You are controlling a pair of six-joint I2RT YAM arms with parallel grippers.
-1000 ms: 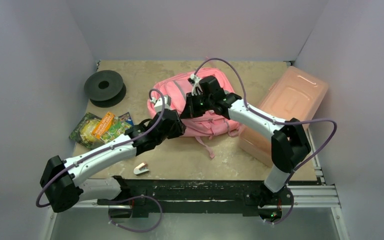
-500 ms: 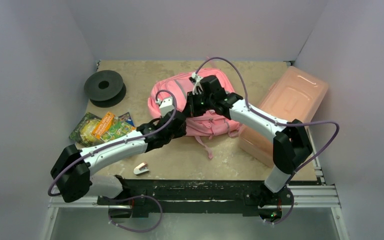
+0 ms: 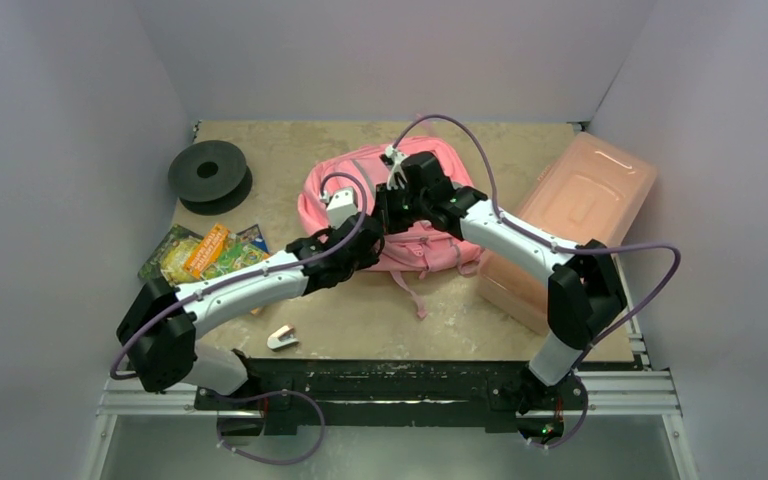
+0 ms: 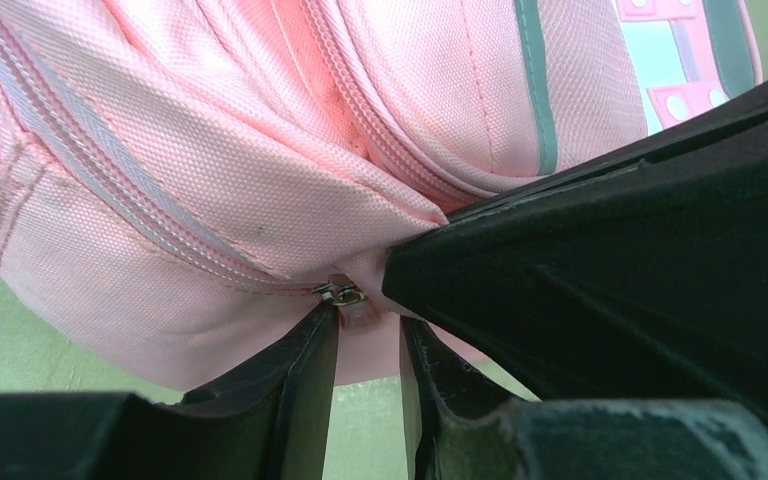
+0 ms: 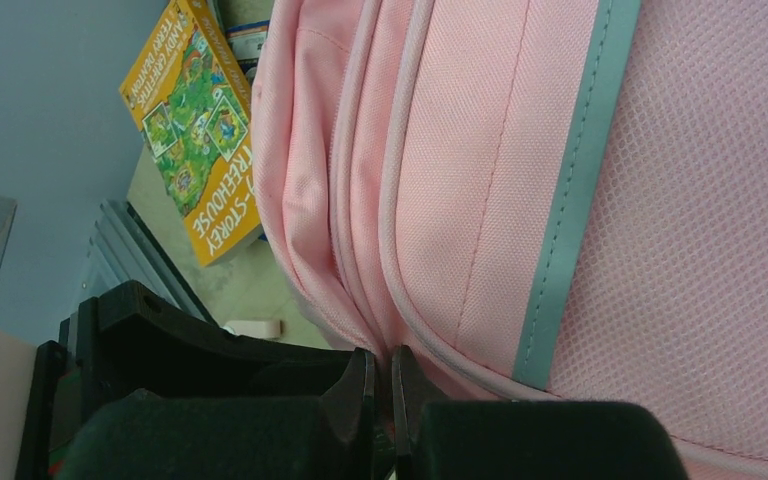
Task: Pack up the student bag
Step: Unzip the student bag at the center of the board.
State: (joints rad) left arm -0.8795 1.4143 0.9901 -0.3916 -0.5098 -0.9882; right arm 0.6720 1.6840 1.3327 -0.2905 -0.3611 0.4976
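Student bag (image 3: 430,248) pink, grey-striped; right claw (image 5: 381,365) pinching fabric, left claw (image 4: 365,330) apart astride zipper pull (image 4: 345,293).

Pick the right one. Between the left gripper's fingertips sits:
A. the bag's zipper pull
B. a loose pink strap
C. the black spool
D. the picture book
A: in the left wrist view, the metal zipper pull on the student bag sits right between the fingertips of the left gripper.
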